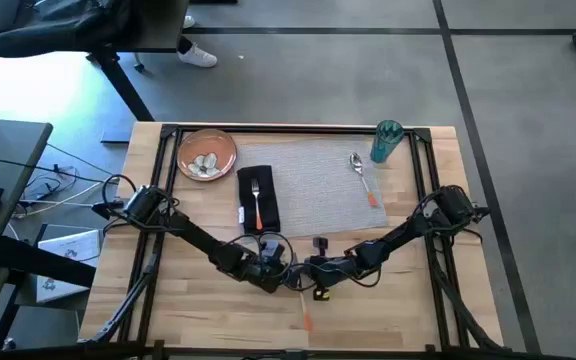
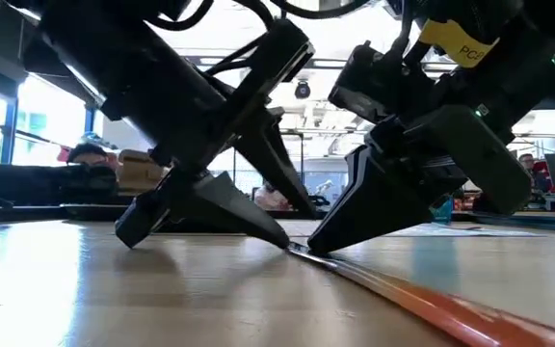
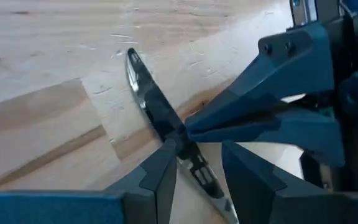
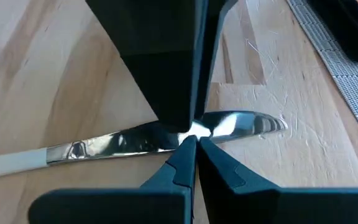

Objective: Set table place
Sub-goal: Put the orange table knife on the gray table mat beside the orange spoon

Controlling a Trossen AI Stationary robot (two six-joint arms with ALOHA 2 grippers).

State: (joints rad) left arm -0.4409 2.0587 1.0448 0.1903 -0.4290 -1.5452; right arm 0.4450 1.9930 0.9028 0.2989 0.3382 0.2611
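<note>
A: High view: knife (image 1: 306, 312) lies on bare table (image 1: 388, 310), near edge, both grippers meeting at its blade.

B: Wrist views: right gripper (image 4: 194, 144) pinched together on the blade; left gripper (image 3: 199, 163) spread astride. Lift level, you'll slip otherwise.

1 placemat (image 1: 313, 185), 1 napkin (image 1: 258, 200), 1 plate (image 1: 206, 154), 1 cup (image 1: 385, 141), 1 fork (image 1: 256, 200), 1 spoon (image 1: 362, 176), 1 knife (image 4: 160, 138), 2 arms

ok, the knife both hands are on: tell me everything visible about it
The shiny metal table knife with an orange handle lies flat on the light wood plank table, below the grey woven placemat. Rounded blade tip, reflective blade. The left hand and right hand both meet it at mid-blade; whether either grips it is unclear.
</note>
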